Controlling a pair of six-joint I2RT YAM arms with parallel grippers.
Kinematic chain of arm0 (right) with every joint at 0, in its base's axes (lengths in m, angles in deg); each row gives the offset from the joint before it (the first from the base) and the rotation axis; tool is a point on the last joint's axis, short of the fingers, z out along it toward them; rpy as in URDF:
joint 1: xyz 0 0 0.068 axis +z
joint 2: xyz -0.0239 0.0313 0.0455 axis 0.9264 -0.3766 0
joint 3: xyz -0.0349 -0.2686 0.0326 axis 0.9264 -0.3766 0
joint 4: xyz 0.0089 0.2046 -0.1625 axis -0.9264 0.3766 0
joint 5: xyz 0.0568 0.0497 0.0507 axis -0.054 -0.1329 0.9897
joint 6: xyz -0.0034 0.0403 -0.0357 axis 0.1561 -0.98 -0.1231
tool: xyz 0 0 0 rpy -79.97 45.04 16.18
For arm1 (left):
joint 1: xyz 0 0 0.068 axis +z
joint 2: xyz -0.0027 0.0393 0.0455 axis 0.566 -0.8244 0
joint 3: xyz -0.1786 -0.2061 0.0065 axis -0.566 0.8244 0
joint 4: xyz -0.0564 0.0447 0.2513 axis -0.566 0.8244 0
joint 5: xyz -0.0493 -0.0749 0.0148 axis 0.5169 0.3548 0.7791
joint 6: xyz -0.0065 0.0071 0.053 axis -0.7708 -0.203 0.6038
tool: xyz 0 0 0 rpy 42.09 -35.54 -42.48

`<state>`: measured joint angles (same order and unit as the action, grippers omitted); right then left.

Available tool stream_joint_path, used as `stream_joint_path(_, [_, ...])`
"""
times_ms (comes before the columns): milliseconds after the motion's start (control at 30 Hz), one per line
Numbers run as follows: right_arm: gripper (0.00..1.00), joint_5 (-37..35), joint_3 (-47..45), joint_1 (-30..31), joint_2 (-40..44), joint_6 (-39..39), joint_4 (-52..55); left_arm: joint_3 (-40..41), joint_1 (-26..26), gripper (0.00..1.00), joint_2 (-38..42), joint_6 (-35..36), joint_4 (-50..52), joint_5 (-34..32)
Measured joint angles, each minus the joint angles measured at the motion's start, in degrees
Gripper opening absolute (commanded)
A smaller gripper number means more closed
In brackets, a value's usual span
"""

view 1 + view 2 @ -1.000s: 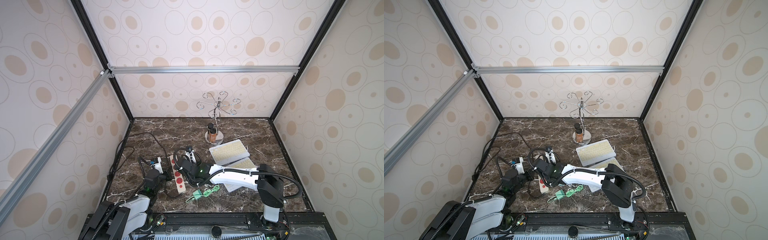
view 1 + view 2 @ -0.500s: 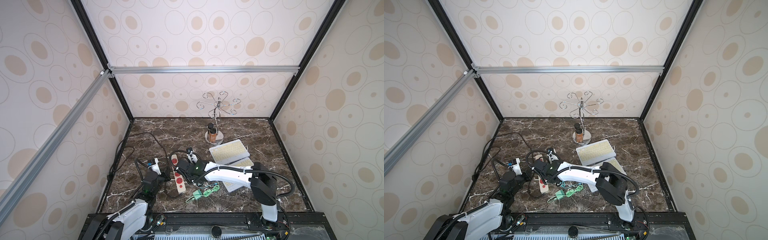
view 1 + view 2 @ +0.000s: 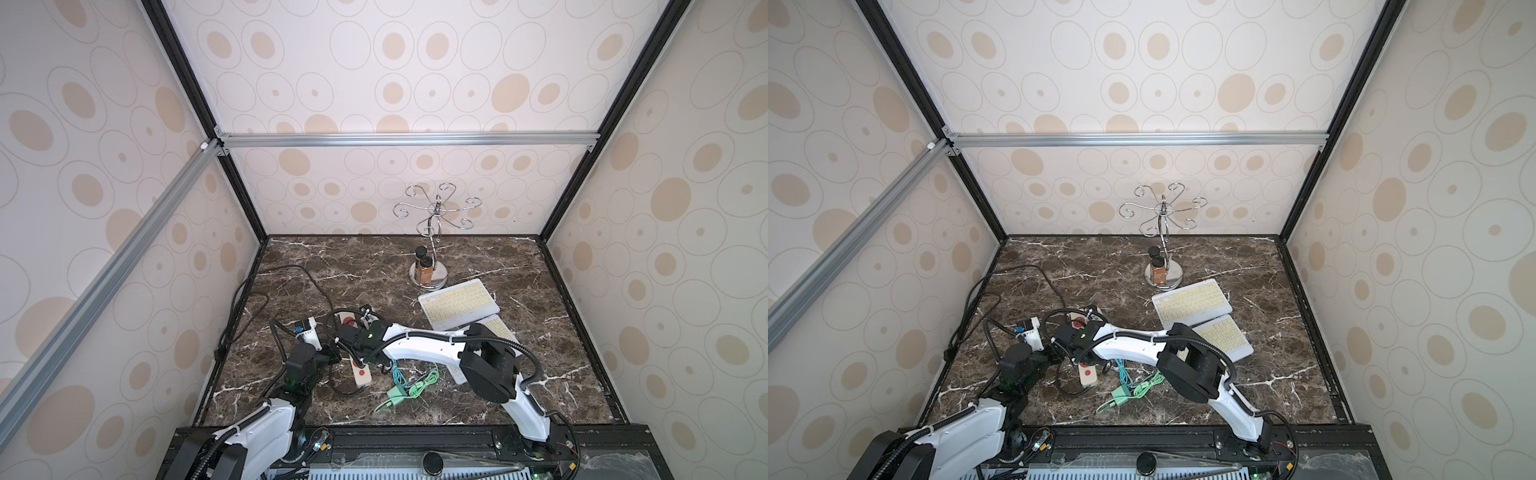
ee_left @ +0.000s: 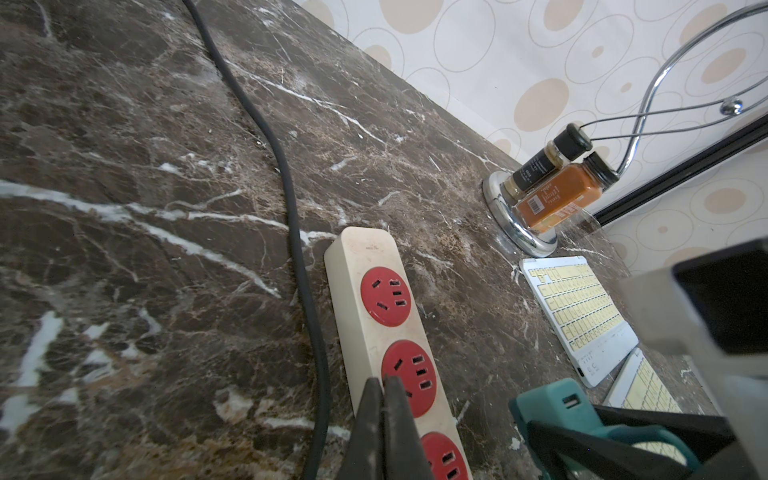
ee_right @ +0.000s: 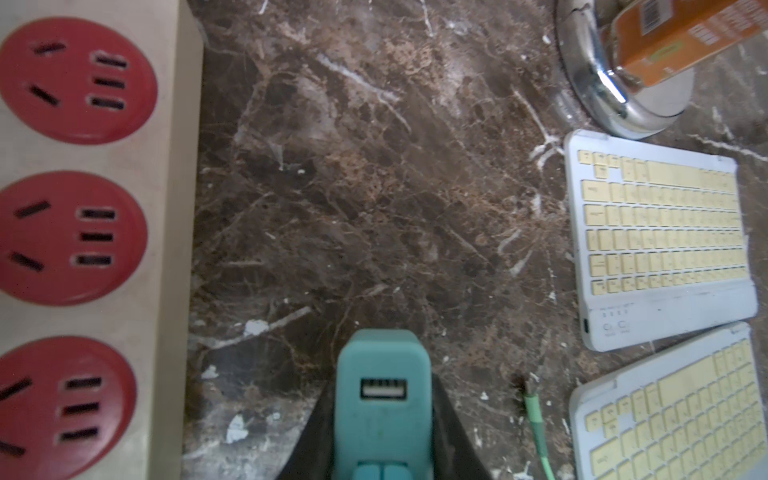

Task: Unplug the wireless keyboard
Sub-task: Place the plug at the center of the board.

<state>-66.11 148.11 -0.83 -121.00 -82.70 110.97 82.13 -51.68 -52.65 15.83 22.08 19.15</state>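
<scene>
The left claw point(image 4: 383, 386) is closed, its two fingers pressed together with nothing between them. The tips hang over the strip point(image 4: 347, 291), at its second red socket. A black cable point(image 4: 286, 195) runs on the table point(image 4: 124, 208) along the side of the strip that is away from the keyboards.

Just right of the strip, the right claw point(image 5: 381, 384) is clamped on a teal adapter point(image 5: 382, 432) – one dark finger on each flank. The claw holds the adapter over bare table, beside the strip and not in any socket.

Further right a green cable point(image 5: 538, 428) lies on the table. Its plug end is near the near keyboard point(image 5: 673, 415), not in it. The far keyboard point(image 5: 660, 237) lies right behind the near one, edge to edge – whether they touch I cannot tell. Both are white with yellow keys. In both top views the right arm hides part of the near keyboard. Behind the keyboards is a chrome stand point(image 3: 430, 281) with two bottles point(image 3: 424, 266) on its base.
</scene>
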Motion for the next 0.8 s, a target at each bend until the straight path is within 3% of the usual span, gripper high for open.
stream_joint_path(133, [0.04,0.4,2.8,0.0,-1.9,-0.3,2.0,0.0,0.0,0.00,0.0,0.0,0.0,-0.1])
stream_joint_path(300, [0.20,0.7,4.5,0.0,-2.8,-0.8,3.7,0.0,0.0,0.00,0.0,0.0,0.0,-0.3])
stream_joint_path(567, [0.55,1.8,4.2,0.0,-3.0,-1.6,3.7,0.0,0.0,0.00,1.0,0.1,0.7,-1.2])
stream_joint_path(733, [0.59,2.9,2.7,0.0,-2.9,-1.4,2.8,0.0,0.0,0.00,2.7,0.1,1.4,-2.1])
stream_joint_path(800, [0.65,3.4,2.4,0.0,-2.5,-1.3,2.3,0.0,0.0,0.06,3.2,0.1,2.0,-2.4])
